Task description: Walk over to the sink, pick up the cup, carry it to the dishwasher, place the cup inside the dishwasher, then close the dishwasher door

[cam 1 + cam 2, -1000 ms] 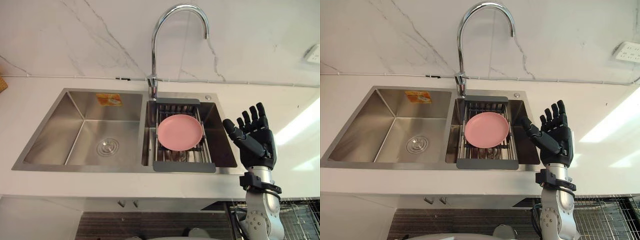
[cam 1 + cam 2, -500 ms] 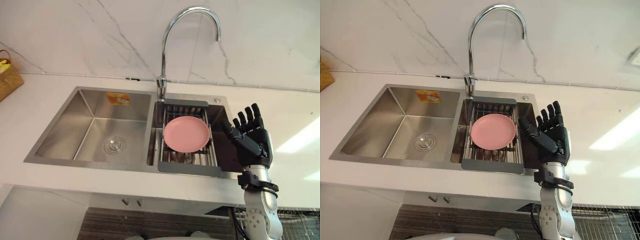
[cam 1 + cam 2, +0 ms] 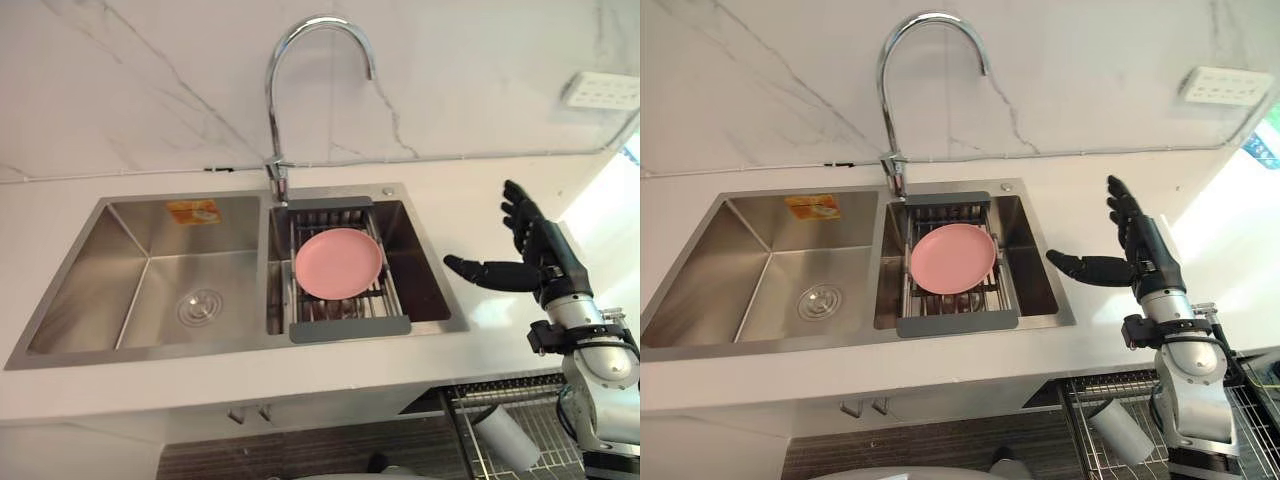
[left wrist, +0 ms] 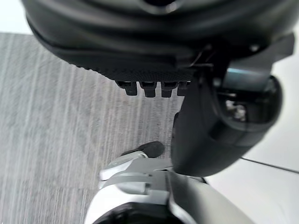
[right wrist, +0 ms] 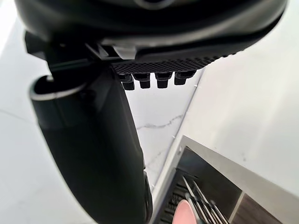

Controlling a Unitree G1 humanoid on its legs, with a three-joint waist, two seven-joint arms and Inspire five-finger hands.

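Right hand [image 3: 545, 262] hovers over counter [image 3: 480, 200], right of sink [image 3: 150, 352]; fingers spread wide, empty. Your left hand [image 4: 154, 42] is relaxed, empty. Pale cup [image 3: 505, 437] lies in wire rack [image 3: 490, 388], near right.

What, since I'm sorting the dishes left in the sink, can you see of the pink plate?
The pink plate is round, plain and matte, with a shallow raised rim. It lies flat, face up and empty, on a metal-bar rack with dark grey ends spanning the sink's right basin, in front of the faucet. Only the rack touches it; the open right robot hand is well apart, over the counter.
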